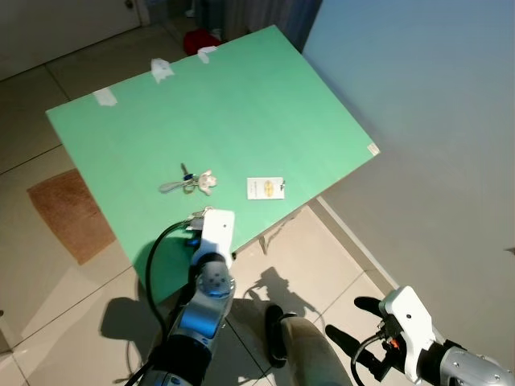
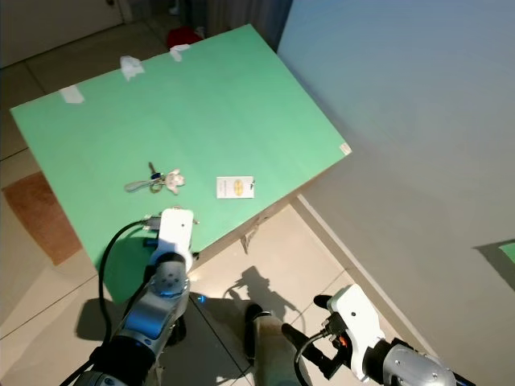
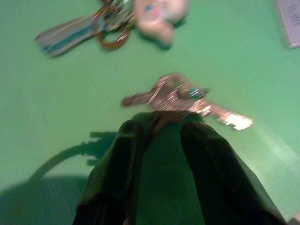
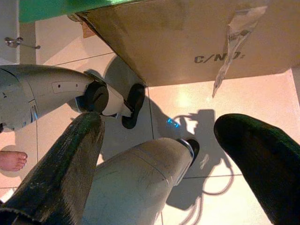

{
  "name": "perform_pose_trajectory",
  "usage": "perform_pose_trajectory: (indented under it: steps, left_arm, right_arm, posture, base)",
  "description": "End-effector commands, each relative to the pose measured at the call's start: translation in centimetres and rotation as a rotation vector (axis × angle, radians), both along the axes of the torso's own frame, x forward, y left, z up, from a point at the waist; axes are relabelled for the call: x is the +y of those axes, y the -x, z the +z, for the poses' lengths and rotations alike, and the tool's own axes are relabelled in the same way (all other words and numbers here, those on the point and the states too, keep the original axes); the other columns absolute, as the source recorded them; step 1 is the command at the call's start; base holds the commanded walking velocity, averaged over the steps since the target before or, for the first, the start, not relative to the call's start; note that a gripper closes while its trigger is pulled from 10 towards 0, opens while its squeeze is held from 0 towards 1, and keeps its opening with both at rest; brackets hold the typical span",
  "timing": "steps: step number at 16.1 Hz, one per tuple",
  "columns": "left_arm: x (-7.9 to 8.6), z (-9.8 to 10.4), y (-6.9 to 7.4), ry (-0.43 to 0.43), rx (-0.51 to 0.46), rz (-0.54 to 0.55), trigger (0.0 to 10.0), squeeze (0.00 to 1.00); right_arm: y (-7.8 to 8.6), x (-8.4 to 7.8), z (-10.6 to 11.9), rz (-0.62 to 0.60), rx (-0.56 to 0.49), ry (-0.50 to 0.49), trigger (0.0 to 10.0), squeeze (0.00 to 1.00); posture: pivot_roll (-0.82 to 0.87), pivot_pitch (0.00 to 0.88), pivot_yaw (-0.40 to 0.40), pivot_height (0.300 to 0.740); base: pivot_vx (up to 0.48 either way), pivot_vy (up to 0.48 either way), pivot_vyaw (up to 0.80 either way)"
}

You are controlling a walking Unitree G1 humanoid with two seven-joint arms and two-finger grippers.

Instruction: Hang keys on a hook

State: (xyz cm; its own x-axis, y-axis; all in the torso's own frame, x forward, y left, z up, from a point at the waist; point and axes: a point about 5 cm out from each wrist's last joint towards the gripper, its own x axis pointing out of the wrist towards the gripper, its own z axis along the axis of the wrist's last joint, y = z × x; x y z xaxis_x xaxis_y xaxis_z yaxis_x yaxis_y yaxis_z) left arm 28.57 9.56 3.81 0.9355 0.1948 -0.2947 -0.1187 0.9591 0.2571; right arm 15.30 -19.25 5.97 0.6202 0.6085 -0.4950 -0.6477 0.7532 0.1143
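Left eye view shows a green table (image 1: 241, 104) on a tiled floor (image 1: 48, 88), with a pale blue wall (image 1: 418, 96) to the right. Two key bunches are present. One bunch, with a striped strap and a soft pale charm (image 1: 190, 181), lies mid-table. A second bunch, bare metal keys (image 3: 185, 97), lies flat on the table just ahead of the left gripper (image 3: 159, 125), near the table's front edge.

Left gripper: fingers slightly parted, tips at the near end of the keys. The left wrist view is blurred; whether the fingers already pinch the keys cannot be told. It appears to be closing on them rather than carrying them.

Right gripper (image 1: 354, 320): released, fingers wide apart, hanging idle beside the table, higher than its top.

Progress: early. Keys are not lifted. No hook can be made out in these pictures. Remaining: secure the keys, raise them, find the hook, hang them.

Materials: table top matte, smooth, flat green; its side is brown board with printed letters. Keys are thin, shiny, irregular metal, likely to slip. A small white card (image 1: 265, 187) lies beside the charm bunch. Floor tiles are glossy beige.
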Motion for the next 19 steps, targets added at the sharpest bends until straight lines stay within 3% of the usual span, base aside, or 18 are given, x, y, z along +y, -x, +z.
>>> perform_pose_trajectory:
  steps: [1,6,7,13,19]
  left_arm:
    - [-1.9,-1.6,1.7,0.043,0.073,-0.020,10.0,0.00]
    - [-1.2,-1.6,1.4,0.023,0.060,-0.027,10.0,0.00]
    - [-1.3,-1.4,1.2,0.021,0.046,-0.035,10.0,1.00]
    - [-2.1,-0.4,1.1,0.019,0.004,-0.065,10.0,1.00]
    - [-1.7,-0.6,0.7,0.030,0.010,-0.082,10.0,1.00]
  right_arm:
    - [0.9,-0.6,-0.7,-0.016,0.048,0.014,10.0,0.00]
    - [1.5,-0.8,-0.7,-0.022,0.056,0.019,10.0,0.00]
    - [1.6,-0.9,-0.7,-0.023,0.057,0.020,10.0,0.00]
    - [1.9,-0.8,-0.9,-0.027,0.067,0.021,10.0,0.00]
    - [2.0,-0.8,-0.9,-0.024,0.070,0.023,10.0,0.00]
  posture:
    - [-0.37,0.385,-0.156,0.736]
    - [-0.38,0.383,-0.150,0.736]
    - [-0.38,0.382,-0.149,0.736]
    - [-0.38,0.383,-0.144,0.736]
    - [-0.38,0.390,-0.151,0.736]
  base:
    - [0.000,0.000,0.00]
    - [0.000,0.000,0.00]
    - [0.000,0.000,0.00]
    - [0.000,0.000,0.00]
    - [0.000,0.000,0.00]
